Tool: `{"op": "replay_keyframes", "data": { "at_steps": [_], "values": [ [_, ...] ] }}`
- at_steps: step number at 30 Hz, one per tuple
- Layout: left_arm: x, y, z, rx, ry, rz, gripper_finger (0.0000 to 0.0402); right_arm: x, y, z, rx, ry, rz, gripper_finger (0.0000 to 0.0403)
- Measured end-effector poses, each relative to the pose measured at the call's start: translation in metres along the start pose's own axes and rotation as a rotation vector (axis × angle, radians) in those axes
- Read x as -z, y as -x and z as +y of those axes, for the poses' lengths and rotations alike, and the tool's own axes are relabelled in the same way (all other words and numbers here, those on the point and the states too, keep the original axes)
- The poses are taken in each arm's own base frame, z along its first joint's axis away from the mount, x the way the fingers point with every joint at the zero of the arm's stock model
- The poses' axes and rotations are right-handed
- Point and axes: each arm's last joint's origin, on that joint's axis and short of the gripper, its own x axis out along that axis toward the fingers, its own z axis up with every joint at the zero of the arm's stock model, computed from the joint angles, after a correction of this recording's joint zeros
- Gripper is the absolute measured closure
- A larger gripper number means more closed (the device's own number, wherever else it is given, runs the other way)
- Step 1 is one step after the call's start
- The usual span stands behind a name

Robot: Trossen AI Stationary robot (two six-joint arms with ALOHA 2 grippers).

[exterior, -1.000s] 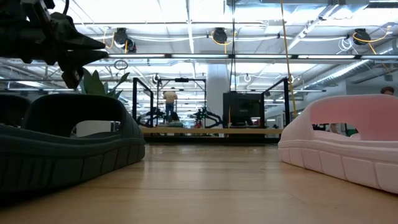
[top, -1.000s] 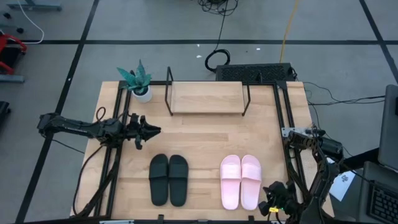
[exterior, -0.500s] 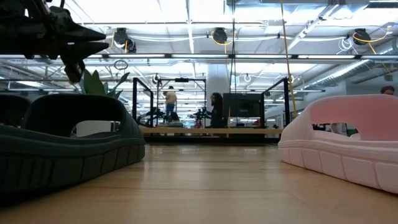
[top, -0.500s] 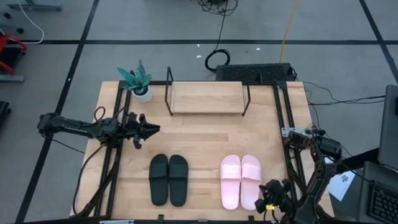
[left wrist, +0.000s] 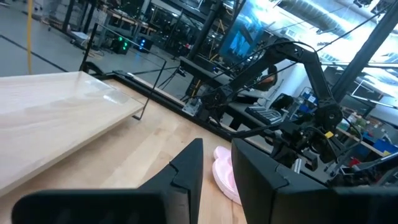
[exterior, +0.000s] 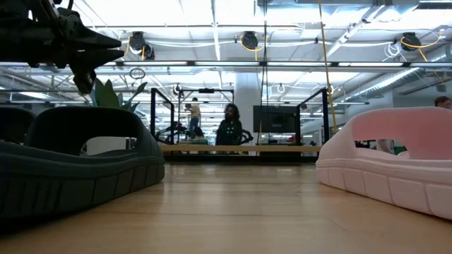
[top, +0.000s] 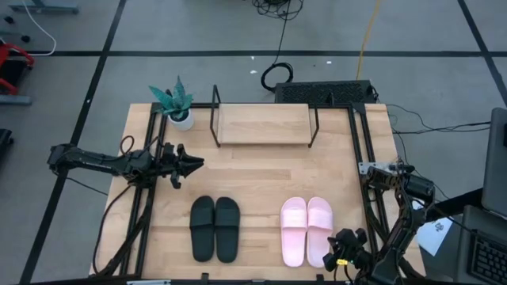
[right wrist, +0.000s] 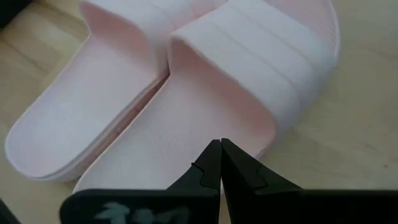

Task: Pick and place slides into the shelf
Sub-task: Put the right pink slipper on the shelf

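Black pair of slides (top: 215, 229) and pink pair of slides (top: 306, 231) side by side on the near half of the surface (top: 261, 170), toes pointing toward the shelf (top: 264, 124). In the low view, both pairs cut off at the frame edges; only one sandal of the pink pair visible. Shelf board bare, at the far edge, beside a potted plant (top: 175, 104). Left hand (top: 194, 164) above the surface near the black pair, fingers slightly apart, gripping nothing. Right hand (right wrist: 221, 163) just above the pink pair's heels, fingers together, empty.
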Motion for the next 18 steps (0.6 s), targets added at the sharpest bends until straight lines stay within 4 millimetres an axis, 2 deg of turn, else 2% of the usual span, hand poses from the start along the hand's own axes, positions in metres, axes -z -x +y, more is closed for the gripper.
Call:
{"op": "replay_keyframes", "data": {
  "at_steps": [13, 18],
  "values": [
    [-0.001, 0.0, 0.001, -0.03, 0.005, -0.016, 0.0314, -0.01, -0.003, 0.0, 0.005, 0.038, -0.072, 0.0402],
    [0.0, 0.0, 0.001, -0.03, 0.009, -0.016, 0.0314, -0.016, -0.001, -0.002, 0.02, 0.054, -0.086, 0.0387]
  ]
}}
